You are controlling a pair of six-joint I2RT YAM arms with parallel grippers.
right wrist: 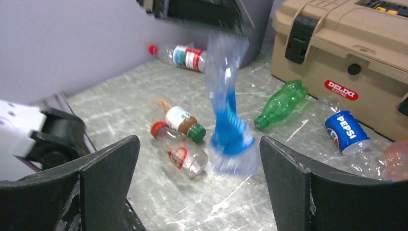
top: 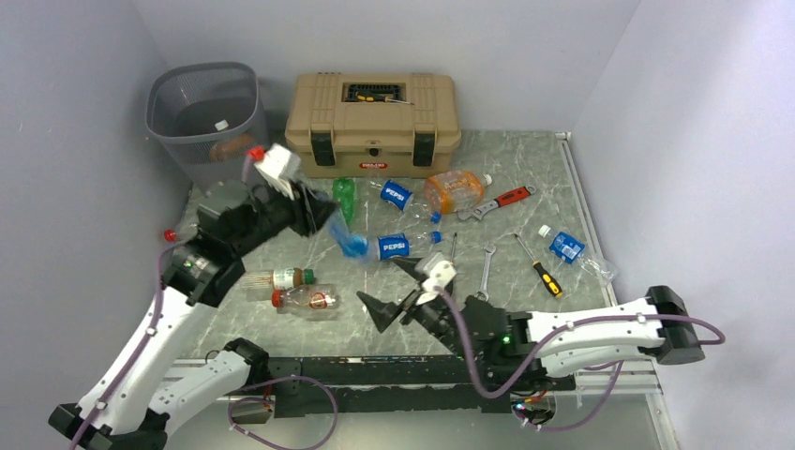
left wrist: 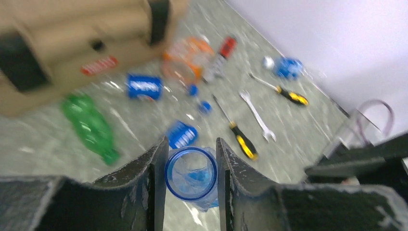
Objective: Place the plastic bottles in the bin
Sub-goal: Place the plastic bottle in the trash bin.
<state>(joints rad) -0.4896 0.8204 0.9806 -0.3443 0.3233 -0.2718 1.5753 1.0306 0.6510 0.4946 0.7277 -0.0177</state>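
Marbled table [top: 525,159] carries some eight loose bottles [top: 398,194]; the bin [top: 202,117] seems to contain one. Clamped in the left gripper [left wrist: 191,144], a crushed blue bottle [left wrist: 191,175] hangs aloft; the right gripper [right wrist: 199,139] gapes wide, empty.

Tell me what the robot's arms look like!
The left arm and right arm are white with black joints. Purple cables loop along them. The left gripper and right gripper have black wedge fingers and a white box on top.

My white arms [top: 131,370], black-jointed, low in frame, carried purple cables [top: 459,337]; my left gripper's [left wrist: 192,140] black fingers [left wrist: 139,187] were scuffed.
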